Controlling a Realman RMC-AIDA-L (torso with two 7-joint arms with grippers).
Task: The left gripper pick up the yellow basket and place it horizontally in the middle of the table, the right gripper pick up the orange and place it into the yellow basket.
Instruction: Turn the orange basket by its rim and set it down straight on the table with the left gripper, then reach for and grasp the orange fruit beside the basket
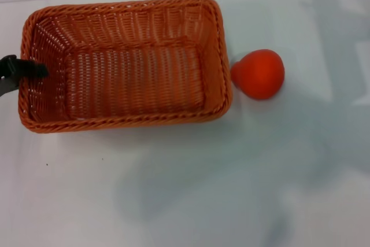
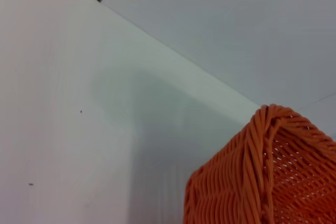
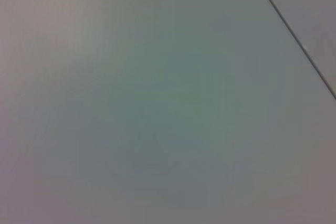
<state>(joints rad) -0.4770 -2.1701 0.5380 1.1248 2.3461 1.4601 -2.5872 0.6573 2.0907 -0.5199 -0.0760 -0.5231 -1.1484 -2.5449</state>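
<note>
I see the left hand [image 1: 26, 70] at the yellow basket [image 1: 124, 65] rim, grip unclear; light, stiff wicker, pinch that rim; orange [image 1: 260, 73] smooth, rolls

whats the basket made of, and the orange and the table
The basket looks like woven wicker-style strands, possibly plastic: even weave with open gaps and a braided rim. The orange has a smooth, matte, uniform orange-red skin with no visible pores, so it may be an artificial fruit; that cannot be settled. The table is a smooth, pale surface with soft shadows, likely laminate or painted board.
</note>
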